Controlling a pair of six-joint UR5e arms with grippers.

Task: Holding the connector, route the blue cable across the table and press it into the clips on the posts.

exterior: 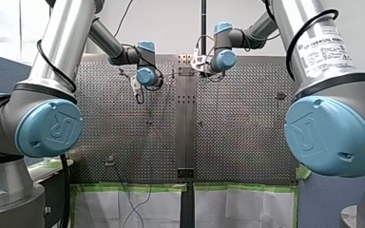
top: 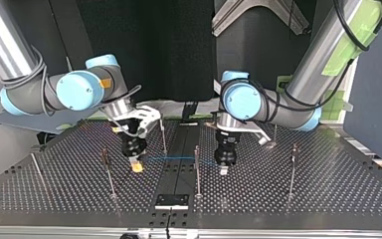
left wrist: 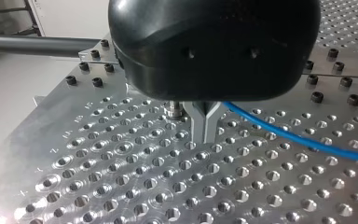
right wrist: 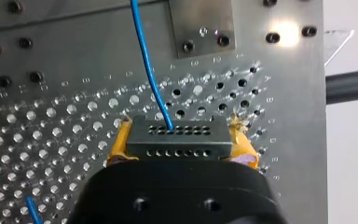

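Observation:
My right gripper (right wrist: 177,156), with yellow pads (right wrist: 121,144), is shut on a grey connector (right wrist: 175,140) that has two rows of holes. The blue cable (right wrist: 147,60) leaves the connector and runs away over the perforated plate. In the top view this gripper (top: 137,164) hangs low at the left, and the cable (top: 179,160) stretches level to my left gripper (top: 224,168) at the right. In the left wrist view the metal fingers (left wrist: 196,125) are pressed together just above the plate, and the cable (left wrist: 298,137) comes out from their side near the base.
Thin posts stand on the table (top: 328,199): one (top: 197,169) between the two grippers, one (top: 107,172) in front of the right gripper, another (top: 292,169) at the top view's right. A black plate (top: 171,200) lies near the top view's front edge. Slack cable (exterior: 133,204) hangs over the table's edge.

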